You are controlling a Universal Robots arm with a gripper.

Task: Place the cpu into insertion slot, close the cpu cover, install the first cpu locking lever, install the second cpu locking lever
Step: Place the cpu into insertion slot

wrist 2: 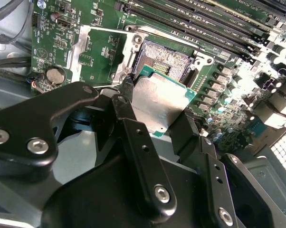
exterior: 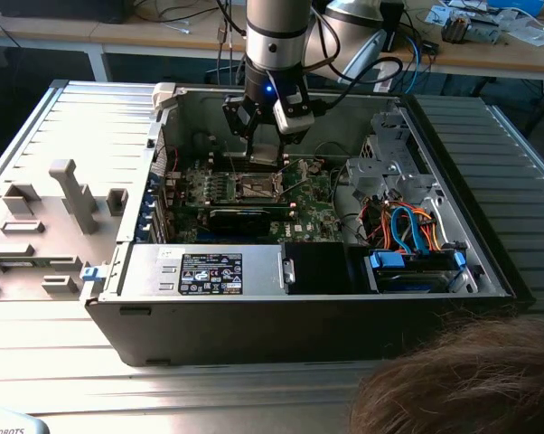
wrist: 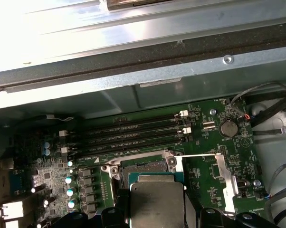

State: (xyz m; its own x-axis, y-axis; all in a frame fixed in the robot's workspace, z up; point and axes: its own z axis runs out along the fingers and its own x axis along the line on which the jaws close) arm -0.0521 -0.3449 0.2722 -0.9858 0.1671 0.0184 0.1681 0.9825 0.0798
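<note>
My gripper [exterior: 264,145] is shut on the cpu [wrist 2: 159,102], a small square chip with a dull silver top, held by its edges between the two black fingers [wrist 2: 128,114]. The chip hangs tilted just above the insertion slot [wrist 2: 167,59], whose dark contact field lies uncovered on the green motherboard [wrist 2: 52,28]. The cpu cover [wrist 2: 76,47], a silvery frame plate, is swung open and stands tilted up beside the slot. In the first wrist view the cpu [wrist: 157,204] overlaps the near part of the insertion slot [wrist: 143,166], with the cpu cover [wrist: 227,178] beside it.
The motherboard sits deep inside an open computer case [exterior: 299,316] with tall walls. Memory slots [wrist: 128,135] run beside the socket, and a long black card [exterior: 245,214] lies near it. Cables [exterior: 408,226] and a drive cage fill the exterior view's right. A person's hair [exterior: 462,380] is at the front.
</note>
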